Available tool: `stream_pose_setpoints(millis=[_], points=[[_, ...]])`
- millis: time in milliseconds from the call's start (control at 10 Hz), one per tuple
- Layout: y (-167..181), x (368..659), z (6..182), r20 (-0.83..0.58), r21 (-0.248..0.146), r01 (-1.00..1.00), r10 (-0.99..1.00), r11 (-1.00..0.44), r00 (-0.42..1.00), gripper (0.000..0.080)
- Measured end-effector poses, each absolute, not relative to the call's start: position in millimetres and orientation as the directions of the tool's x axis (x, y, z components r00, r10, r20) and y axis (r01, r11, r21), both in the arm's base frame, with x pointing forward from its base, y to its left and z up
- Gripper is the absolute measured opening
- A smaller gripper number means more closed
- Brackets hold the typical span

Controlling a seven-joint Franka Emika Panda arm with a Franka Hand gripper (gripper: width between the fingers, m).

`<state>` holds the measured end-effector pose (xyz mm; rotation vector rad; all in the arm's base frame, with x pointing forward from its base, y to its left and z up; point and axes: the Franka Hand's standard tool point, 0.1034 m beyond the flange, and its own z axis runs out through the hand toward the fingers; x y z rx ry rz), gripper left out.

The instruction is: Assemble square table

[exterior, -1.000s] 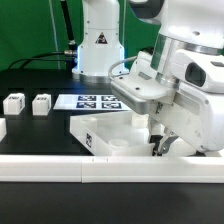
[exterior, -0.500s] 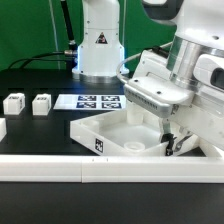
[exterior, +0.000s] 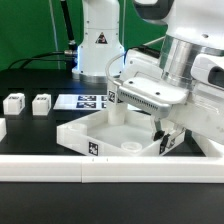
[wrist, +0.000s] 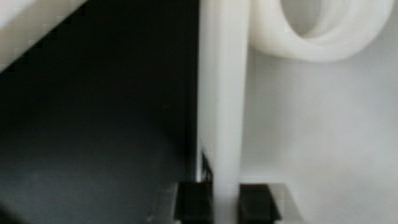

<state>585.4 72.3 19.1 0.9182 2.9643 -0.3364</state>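
Plainly this is about the halfway stage, to my eye. One leg sits upright in the tabletop (exterior: 108, 136), at its back, a second is fitted too, hidden behind the gripper, and the other two have yet to be fitted. Two legs (exterior: 14, 102) (exterior: 41, 103) lie loose on their sides, side by side on the black desk (exterior: 40, 132), toward the exterior view's left and well apart from the slab. A third white block (exterior: 2, 127) is cut off at that view's left edge. I see no third loose leg.

The tabletop lies near the desk's front edge, just behind the long white border rail (exterior: 60, 170). It is turned at an angle to the rail, so one corner points toward the exterior view's left. The marker board (exterior: 95, 100) lies flat behind it, toward the robot's base.

The gripper (exterior: 163, 140) is down at the slab's side on the exterior view's right. In the wrist view its dark fingers (wrist: 196, 203) sit either side of a thin upright white wall, pinched tight on it, so it is clamped on the tabletop's rim.

The slab is white plastic, broad and square, with a low raised rim around a recessed face. A black-and-white tag (exterior: 93, 148) is on its near side wall. A thick round collar (wrist: 329, 52) for a leg shows beside the gripped wall.
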Motion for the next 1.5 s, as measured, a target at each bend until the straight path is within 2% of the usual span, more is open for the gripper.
stream_pose_setpoints(millis=[100,200,400,900,1000,1200,1500], points=[[79.8,579.6,19.7,-0.044,-0.233,0.473,0.477,0.85,-0.878,0.0057],[96.7,579.4,23.9,-0.022,-0.247,0.426,0.435,0.87,-0.9,0.0057],[105.5,575.5,27.2,0.044,-0.249,0.26,0.279,0.933,-0.959,0.0057],[90.3,573.0,20.6,0.101,-0.264,0.022,0.05,0.964,-0.994,0.0057],[95.1,572.3,20.1,0.126,-0.252,-0.042,-0.01,0.967,-0.992,0.0057],[106.5,572.2,18.9,0.157,-0.237,-0.106,-0.07,0.966,-0.985,0.0062],[123.9,575.0,19.4,0.164,-0.267,-0.01,0.035,0.964,-0.986,0.0064]])
